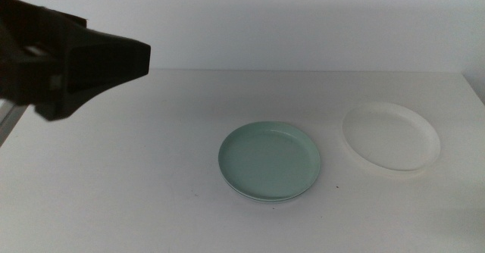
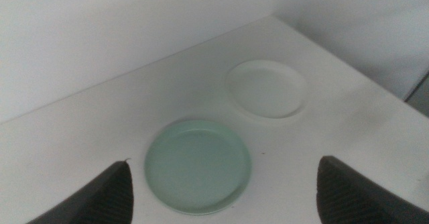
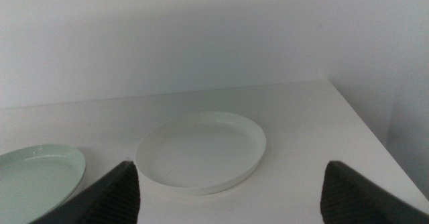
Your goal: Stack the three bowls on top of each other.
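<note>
**Q:** What sits nearest your grippers, and what are they doing?

**A:** My left gripper (image 2: 221,190) hangs raised above the table (image 1: 136,185), jaws spread wide with nothing between them. Just ahead of it and below lies the mint green bowl (image 2: 198,165). In the middle view a second rim peeks out under its near edge, so I judge it may already rest on another bowl, likely another green one, though I cannot see enough of it to be sure. My right gripper (image 3: 228,190) is also spread and empty, waiting low at its own side.

**Q:** And farther off?

**A:** Beyond the green bowl from my left gripper, and directly in front of my right one, the white bowl (image 3: 201,150) lies alone, apart from the green bowl.

**Q:** What could go wrong from here?

**A:** The white bowl is shallow with a low rim, so I expect a thin purchase. If a jaw comes down on the rim's top instead of straddling it, the bowl could tip or skid across the smooth table. Held by one edge, it may hang tilted and slip out. Released off centre, it might land askew on the green bowl and nudge that one sideways.
</note>
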{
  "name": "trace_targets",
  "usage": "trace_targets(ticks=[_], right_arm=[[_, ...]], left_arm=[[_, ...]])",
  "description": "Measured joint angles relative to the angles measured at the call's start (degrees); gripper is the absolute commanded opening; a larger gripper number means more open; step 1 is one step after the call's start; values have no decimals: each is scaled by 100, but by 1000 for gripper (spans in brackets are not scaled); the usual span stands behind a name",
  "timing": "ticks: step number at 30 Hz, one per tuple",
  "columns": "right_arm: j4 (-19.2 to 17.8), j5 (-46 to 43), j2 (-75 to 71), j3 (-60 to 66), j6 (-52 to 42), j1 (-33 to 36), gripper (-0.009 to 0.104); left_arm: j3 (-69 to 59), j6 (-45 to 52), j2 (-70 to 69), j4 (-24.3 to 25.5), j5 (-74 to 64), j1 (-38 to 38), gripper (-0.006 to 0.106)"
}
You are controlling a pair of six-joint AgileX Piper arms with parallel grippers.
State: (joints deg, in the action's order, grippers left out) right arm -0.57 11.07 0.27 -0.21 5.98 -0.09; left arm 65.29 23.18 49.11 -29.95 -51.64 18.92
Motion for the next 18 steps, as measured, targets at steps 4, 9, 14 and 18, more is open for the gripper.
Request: trace_targets(ticks=[4, 9, 14, 18], right_arm=[[0, 0, 0, 0, 0, 0, 89], [0, 0, 0, 0, 0, 0, 89], [0, 0, 0, 0, 0, 0, 89], [0, -25, 0, 0, 17, 0, 89]], left_arm=[[-21, 55, -30, -99, -50, 0, 94], [-66, 55, -30, -97, -6, 0, 94], [-66, 55, -30, -45, 17, 0, 94], [-66, 55, -30, -45, 55, 0, 94]])
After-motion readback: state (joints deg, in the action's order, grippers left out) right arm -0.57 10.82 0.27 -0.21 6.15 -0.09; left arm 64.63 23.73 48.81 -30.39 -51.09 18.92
